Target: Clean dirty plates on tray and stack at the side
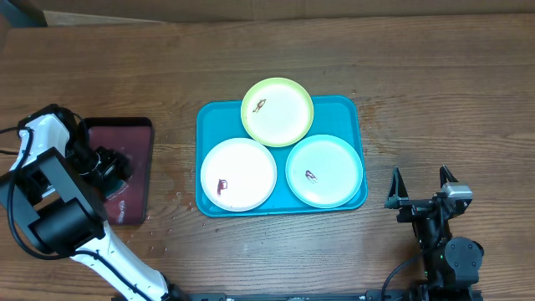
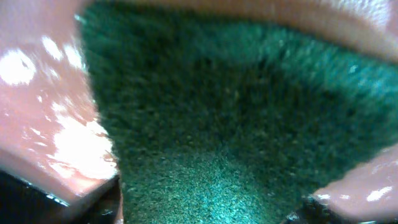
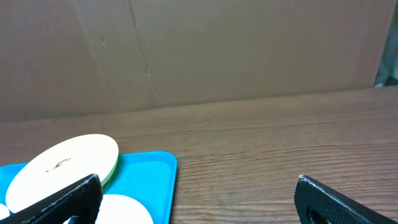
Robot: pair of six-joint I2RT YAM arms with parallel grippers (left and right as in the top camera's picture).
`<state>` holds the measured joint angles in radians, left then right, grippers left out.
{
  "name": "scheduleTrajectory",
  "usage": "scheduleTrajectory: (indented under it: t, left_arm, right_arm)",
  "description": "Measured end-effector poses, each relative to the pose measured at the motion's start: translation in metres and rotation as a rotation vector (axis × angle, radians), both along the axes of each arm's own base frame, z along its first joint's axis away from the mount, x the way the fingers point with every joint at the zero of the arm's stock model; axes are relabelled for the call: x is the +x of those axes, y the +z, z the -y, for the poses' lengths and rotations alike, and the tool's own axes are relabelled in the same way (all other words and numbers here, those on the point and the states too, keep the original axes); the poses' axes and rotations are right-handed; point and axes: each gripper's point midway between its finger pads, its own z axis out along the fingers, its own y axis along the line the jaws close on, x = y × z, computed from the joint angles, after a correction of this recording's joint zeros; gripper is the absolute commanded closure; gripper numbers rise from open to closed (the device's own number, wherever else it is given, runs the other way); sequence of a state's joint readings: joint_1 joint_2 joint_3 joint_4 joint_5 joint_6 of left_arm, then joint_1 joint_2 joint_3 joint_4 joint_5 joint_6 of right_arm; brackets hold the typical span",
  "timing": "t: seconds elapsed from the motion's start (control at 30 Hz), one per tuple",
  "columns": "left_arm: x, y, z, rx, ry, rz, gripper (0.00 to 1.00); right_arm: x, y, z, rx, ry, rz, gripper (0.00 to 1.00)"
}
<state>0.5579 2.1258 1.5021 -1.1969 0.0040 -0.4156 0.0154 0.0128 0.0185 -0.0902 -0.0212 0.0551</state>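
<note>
Three plates on turquoise tray, wooden table, cardboard wall, right gripper wide, left gripper unclear

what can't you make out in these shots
- Left fingers: open or shut unclear; overhead the wrist covers them, left wrist view is filled by a blurred green pad.
- Mint plate: right wrist view, cut off by the bottom edge.
- Maroon tray: overhead, partly covered by the left arm.

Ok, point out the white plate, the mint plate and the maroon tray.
white plate (image 1: 242, 170), overhead view, centre, beside its smear.
mint plate (image 1: 333, 167), overhead view, right of its smear.
maroon tray (image 1: 136, 140), overhead view, bare upper right part.
</note>
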Motion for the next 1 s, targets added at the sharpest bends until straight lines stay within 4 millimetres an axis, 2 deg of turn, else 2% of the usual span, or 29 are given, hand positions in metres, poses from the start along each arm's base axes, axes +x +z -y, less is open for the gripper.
scheduleTrajectory:
  t: [0.03, 0.13, 0.27, 0.3, 0.33, 0.37, 0.4, 0.43, 0.47, 0.67, 0.7, 0.73, 0.77, 0.83, 0.87, 1.0]
  left_arm:
    - [-0.001, 0.000, 0.001, -0.006, 0.003, -0.004, 0.67]
    - [-0.003, -0.001, 0.004, -0.018, 0.005, -0.010, 0.93]
    - [-0.002, -0.001, 0.004, -0.020, 0.004, -0.005, 0.96]
    - [-0.001, -0.001, 0.004, -0.020, 0.005, -0.003, 0.92]
    - [-0.001, -0.001, 0.004, -0.019, 0.005, -0.001, 0.81]
    - [0.000, -0.001, 0.003, -0.017, 0.005, 0.000, 0.62]
    - [0.001, -0.002, 0.003, -0.015, 0.006, 0.004, 0.31]
    - [0.002, -0.002, 0.002, -0.012, 0.003, 0.009, 0.08]
    - [0.003, -0.003, 0.001, -0.007, 0.004, 0.015, 0.00]
    - [0.021, -0.005, -0.010, 0.037, 0.002, 0.093, 0.02]
    - [0.024, -0.005, -0.012, 0.045, 0.001, 0.104, 0.12]
    - [0.027, -0.005, -0.013, 0.052, 0.002, 0.115, 0.27]
    - [0.030, -0.005, -0.015, 0.059, 0.004, 0.128, 0.50]
    - [0.033, -0.005, -0.018, 0.073, 0.000, 0.144, 0.88]
    - [0.035, -0.006, -0.019, 0.077, 0.000, 0.151, 0.96]
    - [0.038, -0.005, -0.023, 0.096, -0.003, 0.159, 0.96]
  right_arm:
    - [0.000, 0.000, 0.000, 0.000, 0.000, 0.000, 0.00]
    - [0.000, 0.000, 0.000, 0.000, 0.000, 0.000, 0.00]
    - [0.000, 0.000, 0.000, 0.000, 0.000, 0.000, 0.00]
    - [0.000, 0.000, 0.000, 0.000, 0.000, 0.000, 0.00]
    - [0.000, 0.000, 0.000, 0.000, 0.000, 0.000, 0.00]
    - [0.000, 0.000, 0.000, 0.000, 0.000, 0.000, 0.00]
    - [0.000, 0.000, 0.000, 0.000, 0.000, 0.000, 0.00]
    - [0.000, 0.000, 0.000, 0.000, 0.000, 0.000, 0.00]
    - [0.000, 0.000, 0.000, 0.000, 0.000, 0.000, 0.00]
    - [0.000, 0.000, 0.000, 0.000, 0.000, 0.000, 0.00]
    - [0.000, 0.000, 0.000, 0.000, 0.000, 0.000, 0.00]
    - [0.000, 0.000, 0.000, 0.000, 0.000, 0.000, 0.00]
    - [0.000, 0.000, 0.000, 0.000, 0.000, 0.000, 0.00]
    - [0.000, 0.000, 0.000, 0.000, 0.000, 0.000, 0.00]
    - [0.000, 0.000, 0.000, 0.000, 0.000, 0.000, 0.00]
    - [0.000, 0.000, 0.000, 0.000, 0.000, 0.000, 0.00]
